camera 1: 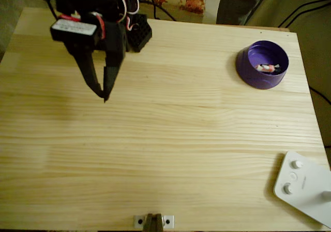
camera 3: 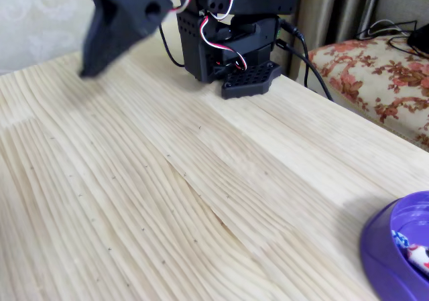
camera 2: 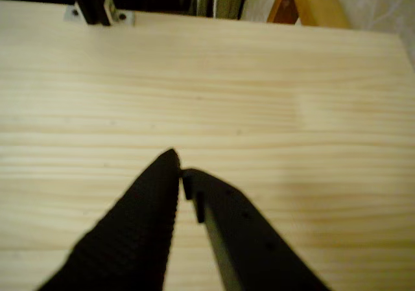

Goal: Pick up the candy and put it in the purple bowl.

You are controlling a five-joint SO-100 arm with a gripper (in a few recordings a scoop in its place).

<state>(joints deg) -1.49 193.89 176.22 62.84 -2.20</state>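
Candy (camera 1: 268, 67) in bowl (camera 1: 248, 66) (centred).

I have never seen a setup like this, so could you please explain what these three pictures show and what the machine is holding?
It is a small black robot arm bolted to a wooden table. One picture looks straight down, one comes from a camera on the arm's wrist, and one is taken low from the side. Its gripper, a two-finger claw, is closed and holds nothing; the wrist view shows the tips together over bare wood. Across the table stands a purple bowl with a wrapped candy already inside. A white device with round buttons lies at one corner.
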